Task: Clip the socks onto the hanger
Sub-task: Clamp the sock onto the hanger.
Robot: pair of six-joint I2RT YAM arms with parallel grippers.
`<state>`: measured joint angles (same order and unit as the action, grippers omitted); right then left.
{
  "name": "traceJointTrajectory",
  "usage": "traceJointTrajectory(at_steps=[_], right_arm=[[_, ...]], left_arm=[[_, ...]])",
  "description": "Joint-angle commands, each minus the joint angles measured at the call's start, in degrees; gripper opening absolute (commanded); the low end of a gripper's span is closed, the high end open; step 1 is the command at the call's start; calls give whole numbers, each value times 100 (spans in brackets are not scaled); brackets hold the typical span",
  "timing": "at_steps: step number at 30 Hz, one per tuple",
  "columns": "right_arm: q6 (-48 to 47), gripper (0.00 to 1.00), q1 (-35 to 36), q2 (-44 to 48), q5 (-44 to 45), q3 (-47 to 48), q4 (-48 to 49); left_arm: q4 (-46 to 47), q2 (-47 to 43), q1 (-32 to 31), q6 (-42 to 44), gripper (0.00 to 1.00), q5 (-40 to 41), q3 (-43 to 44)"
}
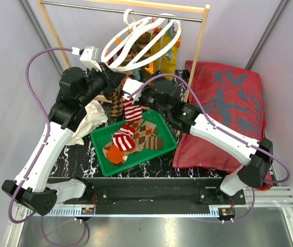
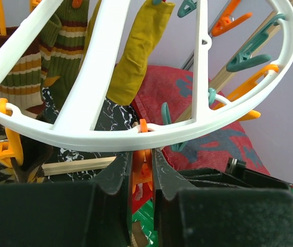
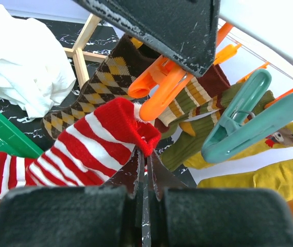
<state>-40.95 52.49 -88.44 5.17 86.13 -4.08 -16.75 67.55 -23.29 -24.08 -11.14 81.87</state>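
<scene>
The white ring hanger (image 1: 136, 43) hangs from the rack rod, with olive-yellow socks (image 1: 164, 54) and an argyle sock (image 1: 116, 100) clipped under it. My left gripper (image 1: 116, 78) reaches just below the ring (image 2: 136, 135) and is shut on an orange clip (image 2: 142, 177). My right gripper (image 3: 147, 152) is shut on the red cuff of the red-and-white striped sock (image 3: 89, 139) and holds it up to that orange clip (image 3: 159, 92), whose tip touches the cuff. The striped sock (image 1: 132, 109) hangs above the green tray (image 1: 97, 152), where more socks (image 1: 138, 138) lie.
A white cloth (image 1: 88, 121) lies left of the tray. A big red cushion (image 1: 228, 110) fills the right side. The wooden rack frame (image 1: 196, 56) and its metal rod (image 1: 84, 6) stand behind. A teal clip (image 3: 244, 118) hangs just right of my right gripper.
</scene>
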Motion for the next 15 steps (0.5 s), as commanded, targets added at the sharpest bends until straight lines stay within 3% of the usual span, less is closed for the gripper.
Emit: traceJointTrajectory(at_steps=[1,15], right_arm=[[-1,1,-19,310,116,71,355],[96,0,-63,345,28,158,592]], left_arm=[[58,-14,-9,193,6,76,5],[-30,39,0,166,6,-55,49]])
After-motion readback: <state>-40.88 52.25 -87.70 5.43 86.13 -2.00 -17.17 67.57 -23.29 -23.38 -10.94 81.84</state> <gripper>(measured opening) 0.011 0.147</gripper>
